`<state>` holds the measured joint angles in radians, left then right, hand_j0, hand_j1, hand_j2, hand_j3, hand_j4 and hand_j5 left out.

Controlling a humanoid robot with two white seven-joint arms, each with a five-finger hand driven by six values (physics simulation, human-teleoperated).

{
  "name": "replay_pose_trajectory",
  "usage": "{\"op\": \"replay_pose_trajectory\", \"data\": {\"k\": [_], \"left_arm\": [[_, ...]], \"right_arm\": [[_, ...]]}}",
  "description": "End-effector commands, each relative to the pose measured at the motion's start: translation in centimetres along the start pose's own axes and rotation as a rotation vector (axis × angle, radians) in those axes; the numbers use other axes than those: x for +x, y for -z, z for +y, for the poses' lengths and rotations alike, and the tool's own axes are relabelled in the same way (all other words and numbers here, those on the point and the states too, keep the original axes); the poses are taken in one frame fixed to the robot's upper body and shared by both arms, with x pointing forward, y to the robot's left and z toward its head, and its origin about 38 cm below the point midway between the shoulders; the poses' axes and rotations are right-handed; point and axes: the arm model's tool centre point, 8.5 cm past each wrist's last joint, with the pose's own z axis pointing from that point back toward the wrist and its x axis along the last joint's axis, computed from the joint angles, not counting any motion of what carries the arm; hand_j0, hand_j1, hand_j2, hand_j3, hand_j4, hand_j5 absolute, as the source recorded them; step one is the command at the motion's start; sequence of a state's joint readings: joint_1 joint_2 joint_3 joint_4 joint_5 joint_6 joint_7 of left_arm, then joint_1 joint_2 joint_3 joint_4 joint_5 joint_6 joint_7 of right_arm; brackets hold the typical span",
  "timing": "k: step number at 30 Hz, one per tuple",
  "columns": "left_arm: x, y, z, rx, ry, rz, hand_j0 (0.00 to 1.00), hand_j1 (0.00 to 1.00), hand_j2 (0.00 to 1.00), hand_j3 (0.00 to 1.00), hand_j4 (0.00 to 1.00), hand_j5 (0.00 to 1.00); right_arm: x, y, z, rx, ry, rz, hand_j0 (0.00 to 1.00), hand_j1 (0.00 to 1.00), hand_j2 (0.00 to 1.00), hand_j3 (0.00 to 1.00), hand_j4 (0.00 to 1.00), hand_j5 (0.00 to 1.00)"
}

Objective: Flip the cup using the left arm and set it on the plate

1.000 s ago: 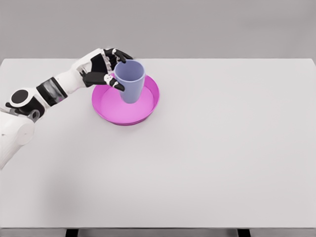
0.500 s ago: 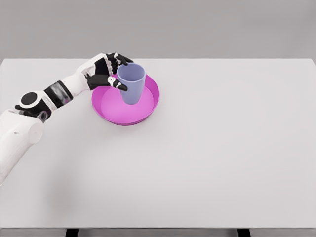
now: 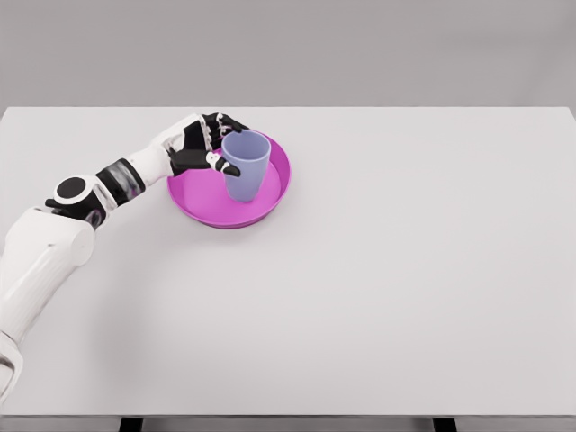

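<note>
Cup [image 3: 246,166] placement is basically where we're at: the lavender cup stands mouth-up inside the magenta plate [image 3: 202,196], toward the plate's back half, and it looks upright or very nearly so. The left hand [image 3: 205,147] is curled around the cup's left side up near the rim, thumb in front and the other fingers wrapping behind. From this angle I honestly can't say whether the cup's base is fully resting on the plate or hanging a hair above it (the head camera looks down at a slant, so that contact line is hard to read).

If it were me, I'd make sure the base is flat on the plate before letting go, then loosen the fingers slowly and evenly so nothing drags the rim sideways. Pull the hand back out to the left and a bit up, the way the arm comes in, so the thumb doesn't hook the lip and tip the cup on the way out. A tall light cup like this probably topples easily.

As for stuff in the way: nothing really. The white table [image 3: 405,288] only carries the plate and cup in view. The plate's raised rim on the left is the one thing the retreating fingers could bump. Right arm isn't in view at all.
</note>
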<state>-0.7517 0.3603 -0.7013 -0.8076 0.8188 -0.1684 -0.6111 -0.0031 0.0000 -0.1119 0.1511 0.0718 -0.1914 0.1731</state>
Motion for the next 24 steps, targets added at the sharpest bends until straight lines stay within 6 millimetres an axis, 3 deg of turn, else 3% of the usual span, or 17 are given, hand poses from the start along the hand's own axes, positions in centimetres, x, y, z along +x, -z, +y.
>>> {"op": "replay_pose_trajectory", "data": {"k": [1,4,13,24], "left_arm": [[0.2,0.1,0.0,0.001,-0.001,-0.006,0.61,0.61,0.61,0.61,0.61,0.61],[0.2,0.0,0.0,0.001,0.001,-0.007,0.78,0.78,0.78,0.78,0.78,0.78],[0.3,-0.3,0.3,0.004,0.006,-0.003,0.99,0.99,0.99,0.99,0.99,0.99],[0.6,-2.2,1.7,0.029,0.032,0.006,1.00,1.00,1.00,1.00,1.00,1.00]], "right_arm": [[0.0,0.0,0.0,0.000,0.000,-0.001,1.00,1.00,1.00,1.00,1.00,1.00],[0.0,0.0,0.0,0.000,0.000,0.000,1.00,1.00,1.00,1.00,1.00,1.00],[0.0,0.0,0.0,0.000,0.000,0.000,1.00,1.00,1.00,1.00,1.00,1.00],[0.0,0.0,0.0,0.000,0.000,0.000,1.00,1.00,1.00,1.00,1.00,1.00]]}}
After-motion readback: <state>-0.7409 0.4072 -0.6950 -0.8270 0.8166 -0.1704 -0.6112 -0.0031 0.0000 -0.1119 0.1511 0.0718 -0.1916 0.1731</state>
